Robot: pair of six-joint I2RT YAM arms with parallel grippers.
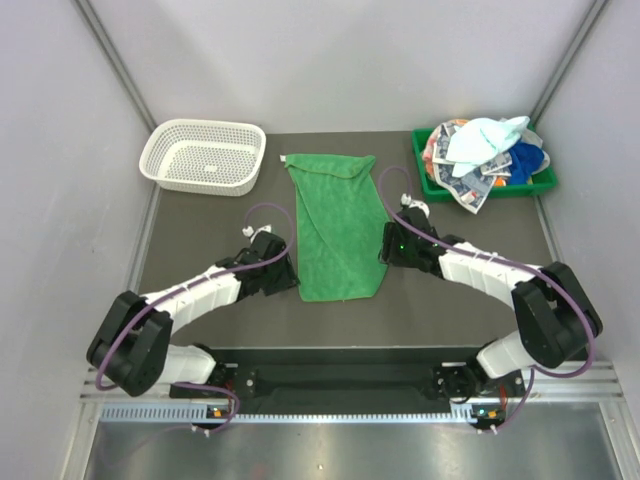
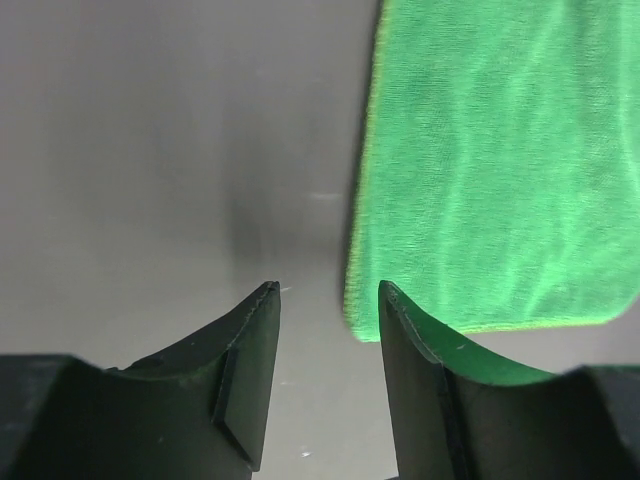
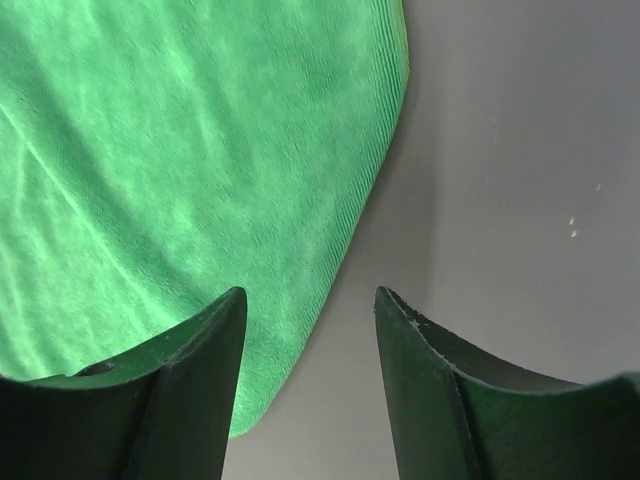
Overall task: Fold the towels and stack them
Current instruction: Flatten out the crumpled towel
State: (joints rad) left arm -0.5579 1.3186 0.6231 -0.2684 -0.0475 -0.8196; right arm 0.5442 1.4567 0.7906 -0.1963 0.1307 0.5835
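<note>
Dark grey worktop (image 1: 200, 230), grey walls, one bright green terry towel (image 1: 338, 225) spread flat in the middle.
Both grippers open w/ nothing held: left gripper (image 2: 328, 290) sits by the towel's near-left corner, right gripper (image 3: 310, 295) straddles its right edge. Other towels (image 1: 485, 150) heaped in the green plastic tray (image 1: 540, 185) back right, pale mint on top; white mesh basket (image 1: 205, 155) back left.
</note>
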